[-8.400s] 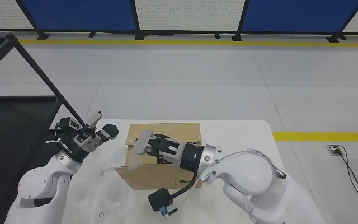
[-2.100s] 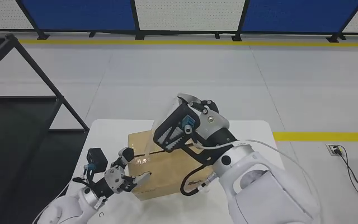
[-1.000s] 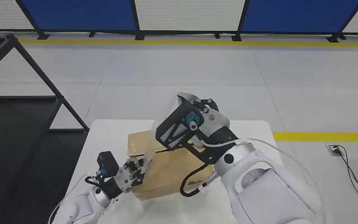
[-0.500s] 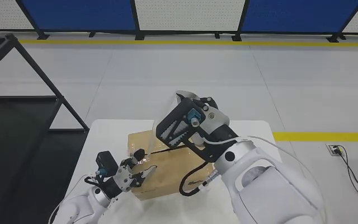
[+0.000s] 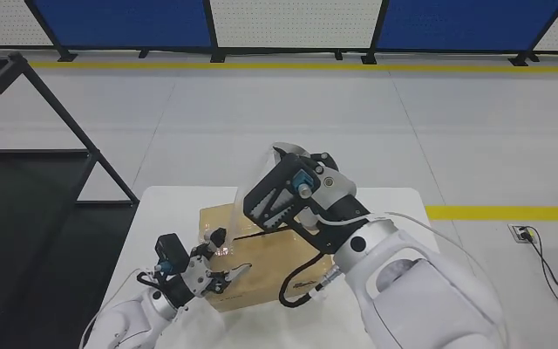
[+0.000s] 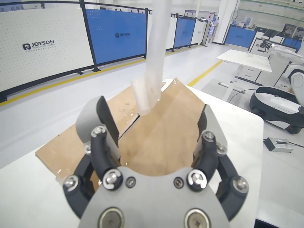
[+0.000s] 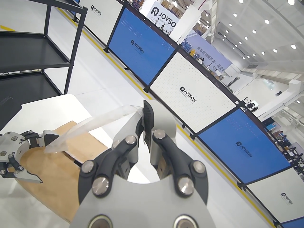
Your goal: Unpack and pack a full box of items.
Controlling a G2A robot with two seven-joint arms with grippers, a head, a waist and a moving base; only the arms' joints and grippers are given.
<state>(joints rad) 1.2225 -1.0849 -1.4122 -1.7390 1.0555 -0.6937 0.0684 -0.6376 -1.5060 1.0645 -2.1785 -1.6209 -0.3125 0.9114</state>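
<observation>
While pinched tight on tape strip point(image 7: 95, 122) hanging over cardboard box point(image 5: 261, 266), noted right gripper point(image 7: 142, 117) high over table's point(image 5: 157, 209) middle. Noted left gripper point(image 6: 153, 106), fingers point(image 6: 105, 116) splayed, over box's left end.

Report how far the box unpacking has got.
Done: a long tape strip is peeled up off the cardboard box. In hand: the right gripper is shut on the strip's upper end, high above the box, while its lower end hangs free above the closed flaps; the left gripper hangs open over the box. Left: put the strip aside, open the flaps, unload and repack.
</observation>
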